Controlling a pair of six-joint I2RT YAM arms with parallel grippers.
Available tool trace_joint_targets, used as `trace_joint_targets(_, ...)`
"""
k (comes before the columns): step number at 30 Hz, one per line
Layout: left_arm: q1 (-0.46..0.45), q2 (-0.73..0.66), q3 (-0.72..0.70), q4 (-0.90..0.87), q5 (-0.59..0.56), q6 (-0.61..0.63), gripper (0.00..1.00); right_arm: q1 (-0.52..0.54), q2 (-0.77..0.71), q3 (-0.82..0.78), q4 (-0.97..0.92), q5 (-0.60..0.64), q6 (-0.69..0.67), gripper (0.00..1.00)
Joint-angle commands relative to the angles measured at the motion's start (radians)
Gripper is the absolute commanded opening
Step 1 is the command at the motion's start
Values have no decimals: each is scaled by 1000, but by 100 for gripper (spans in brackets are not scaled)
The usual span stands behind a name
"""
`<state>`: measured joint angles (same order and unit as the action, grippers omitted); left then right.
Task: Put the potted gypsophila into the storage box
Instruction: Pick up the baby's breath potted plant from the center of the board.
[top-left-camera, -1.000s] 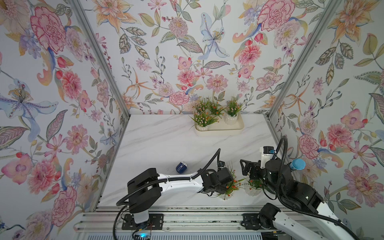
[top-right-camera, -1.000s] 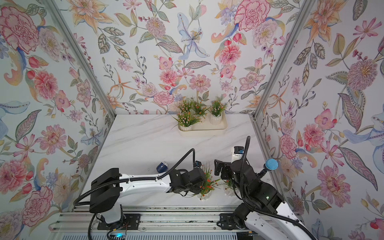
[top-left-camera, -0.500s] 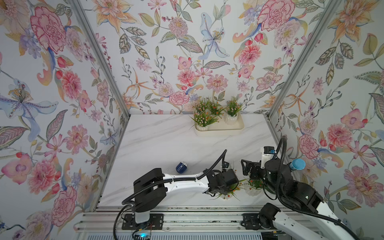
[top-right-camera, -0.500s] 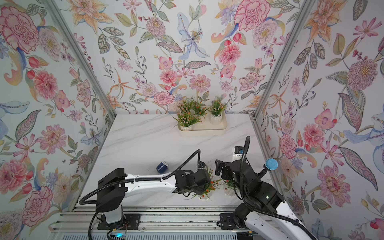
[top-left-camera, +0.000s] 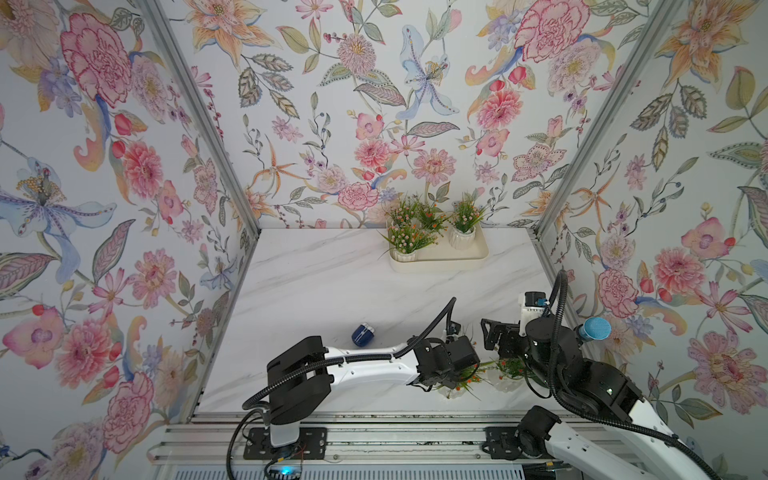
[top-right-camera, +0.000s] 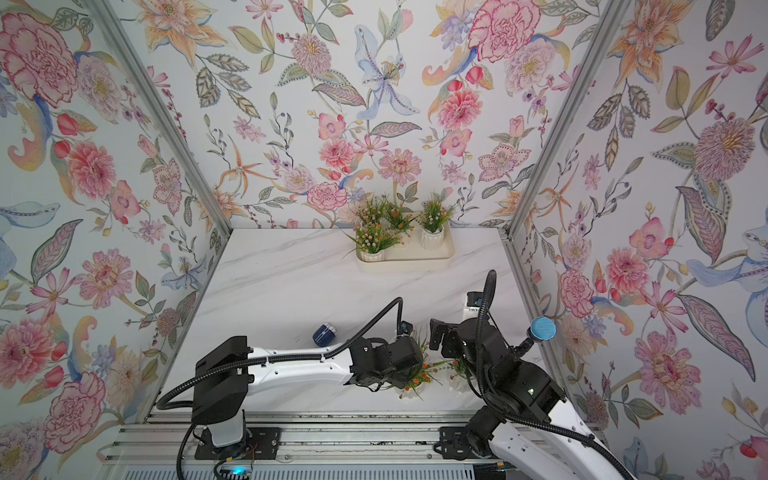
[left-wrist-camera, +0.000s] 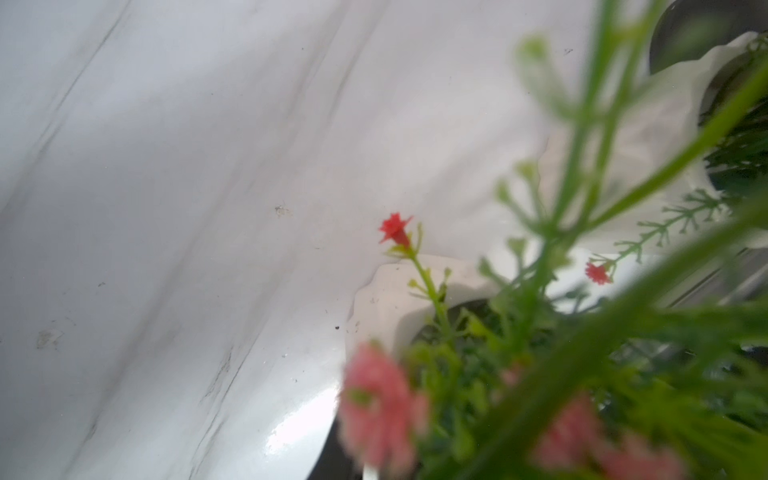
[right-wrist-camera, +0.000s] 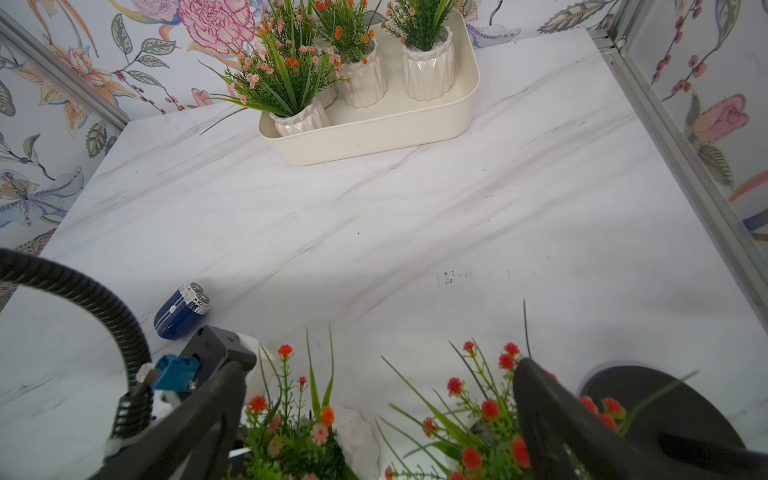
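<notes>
Two potted gypsophila stand near the table's front edge. My left gripper (top-left-camera: 455, 374) is low over the left one (top-left-camera: 452, 390), buried in its sprigs and shut on them. The left wrist view shows that pot's white rim (left-wrist-camera: 386, 299) and blurred pink flowers close up. My right gripper (right-wrist-camera: 382, 419) hangs open over the right pot (top-left-camera: 508, 384), its two dark fingers (right-wrist-camera: 540, 415) spread wide of the red-flowered sprigs (right-wrist-camera: 478, 436). At the back stands the cream storage box (top-left-camera: 440, 264) with several pots in it, its right front part bare.
A small dark-blue and white gadget (top-left-camera: 363, 333) lies on the marble table, left of my left gripper. Flowered walls with metal corner posts (top-left-camera: 582, 137) close in the table on three sides. A metal rail (top-left-camera: 374, 440) runs along the front.
My left gripper has closed in the left pot's sprigs. The right arm has stayed still and open.
</notes>
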<state>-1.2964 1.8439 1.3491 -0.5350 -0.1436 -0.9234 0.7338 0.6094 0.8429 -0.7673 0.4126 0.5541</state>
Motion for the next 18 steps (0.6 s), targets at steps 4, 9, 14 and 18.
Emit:
trace_joint_targets(4, -6, -8, 31, -52, -54, 39, 4, 6, 8, 18, -20, 28, -10, 100)
trace_joint_targets(9, -6, -9, 40, -51, -79, 61, 0, 6, 9, 17, -20, 34, -6, 100)
trace_joint_targets(14, 15, -32, 61, -31, -101, 111, 0, 7, 16, 23, -19, 60, 3, 100)
trace_joint_targets(18, 66, -83, 43, 32, -67, 146, 0, 6, 35, 57, -7, 112, -2, 100)
